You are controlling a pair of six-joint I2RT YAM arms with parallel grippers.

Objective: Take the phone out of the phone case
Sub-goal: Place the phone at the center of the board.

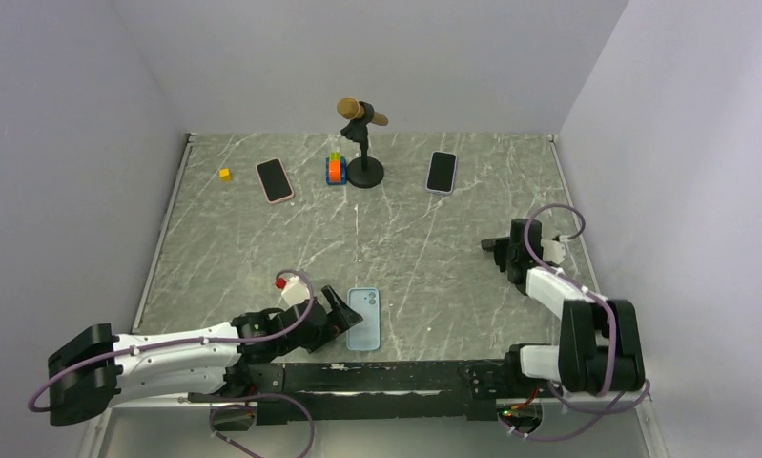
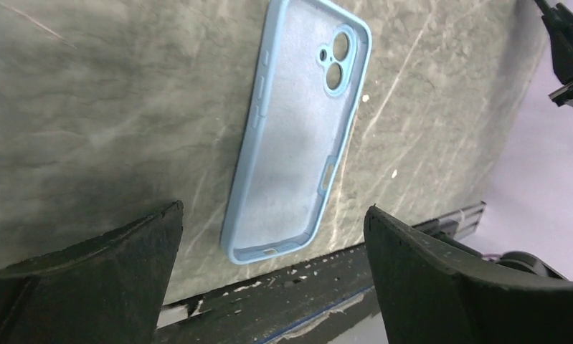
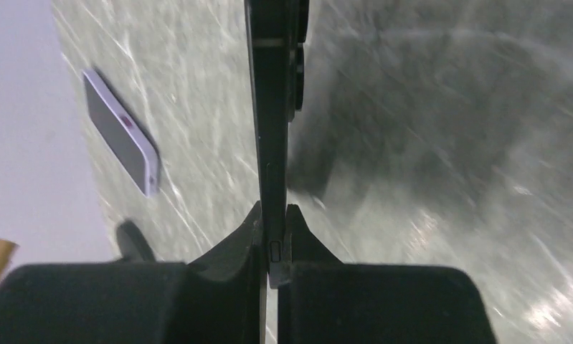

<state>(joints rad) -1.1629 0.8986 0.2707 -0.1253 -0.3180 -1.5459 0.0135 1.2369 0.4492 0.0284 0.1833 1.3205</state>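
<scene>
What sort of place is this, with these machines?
Probably a robot test cell in a lab: two arms bolted to a marble-patterned table, plain white walls boxing it in, and staged props like phones, a microphone and toy blocks.

A grey marble table (image 1: pixel 224 258), veined with white, is enclosed on three sides by plain pale lilac walls (image 1: pixel 358 57). Its left edge is lined by a metal strip (image 1: pixel 162 229). Everything is evenly lit.

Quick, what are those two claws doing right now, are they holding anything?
Left gripper: open, holding nothing, by the empty light blue phone case.
Right gripper: shut on the dark phone, held edge-on.
</scene>
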